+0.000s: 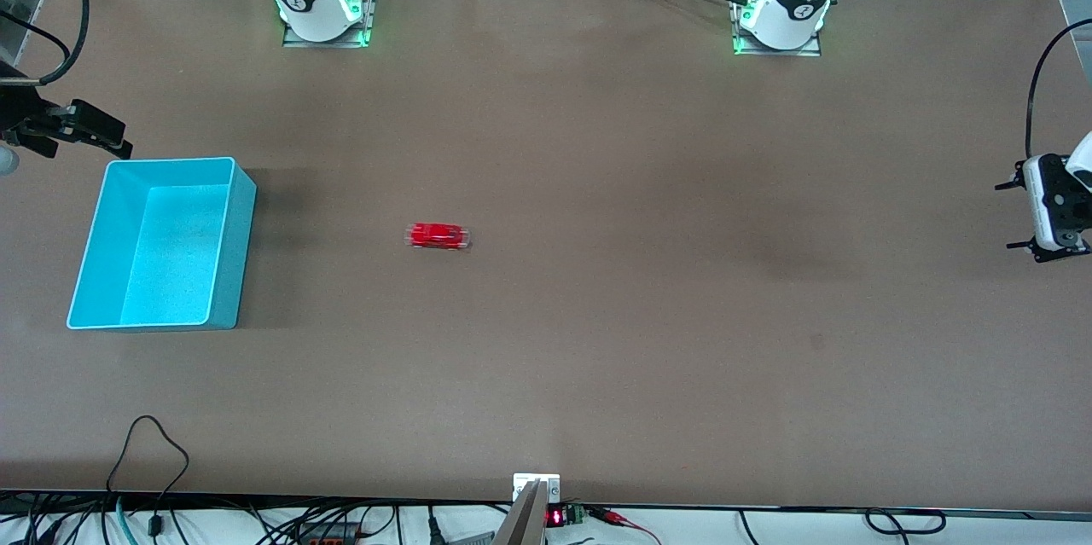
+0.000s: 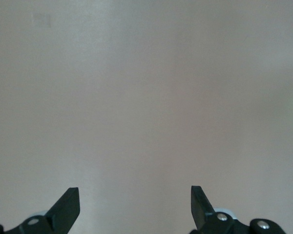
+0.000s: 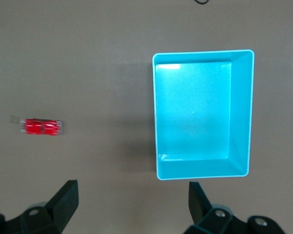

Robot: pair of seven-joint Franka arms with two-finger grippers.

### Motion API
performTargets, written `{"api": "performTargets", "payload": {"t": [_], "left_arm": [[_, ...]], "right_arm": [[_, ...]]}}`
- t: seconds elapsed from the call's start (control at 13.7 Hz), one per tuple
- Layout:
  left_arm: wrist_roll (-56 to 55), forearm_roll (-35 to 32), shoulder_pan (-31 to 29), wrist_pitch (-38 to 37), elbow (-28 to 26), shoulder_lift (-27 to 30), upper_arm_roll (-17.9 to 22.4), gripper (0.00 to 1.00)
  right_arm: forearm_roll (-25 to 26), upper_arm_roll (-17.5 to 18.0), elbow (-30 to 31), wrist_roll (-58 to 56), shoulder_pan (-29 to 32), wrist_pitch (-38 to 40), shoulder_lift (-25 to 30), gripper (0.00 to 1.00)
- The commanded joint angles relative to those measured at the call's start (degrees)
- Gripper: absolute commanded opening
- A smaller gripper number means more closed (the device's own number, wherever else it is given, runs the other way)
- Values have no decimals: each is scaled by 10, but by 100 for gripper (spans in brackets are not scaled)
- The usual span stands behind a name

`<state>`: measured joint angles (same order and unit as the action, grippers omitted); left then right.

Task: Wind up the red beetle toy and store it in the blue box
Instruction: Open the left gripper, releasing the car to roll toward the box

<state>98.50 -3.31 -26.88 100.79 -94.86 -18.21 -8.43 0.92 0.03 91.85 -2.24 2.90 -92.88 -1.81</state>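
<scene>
The red beetle toy (image 1: 438,236) is found mid-table, apart from the blue box (image 1: 230,255) at the right arm's edge. Both grippers, left (image 1: 1019,216) and right (image 1: 115,138), are held apart at opposing edges.

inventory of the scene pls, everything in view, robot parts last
red beetle toy: 1, glossy red, mid-table, on the bare surface, outside the box
blue box: 1, light cyan-blue, toward the right arm's end of the table, nothing inside
table: 1, brown
left end effector: 1, black fingers, open, over bare table at the left arm's end, moving
right end effector: 1, black fingers, open, up over the table by the box
</scene>
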Motion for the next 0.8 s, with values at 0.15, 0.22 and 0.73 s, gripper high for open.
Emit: {"api": "performTargets", "payload": {"t": [0.15,0.22,0.73], "left_arm": [[-107,-17,1,-75,42,5,-4,100],[-133,-17,2,-85,42,10,-5,100],[-265,-16,7,-117,48,35,-16,100]], "right_arm": [[1,2,5,8,0,-8,3,100],[1,3,5,8,0,-9,2,100],[-34,2,5,8,3,-26,-14,100]]}}
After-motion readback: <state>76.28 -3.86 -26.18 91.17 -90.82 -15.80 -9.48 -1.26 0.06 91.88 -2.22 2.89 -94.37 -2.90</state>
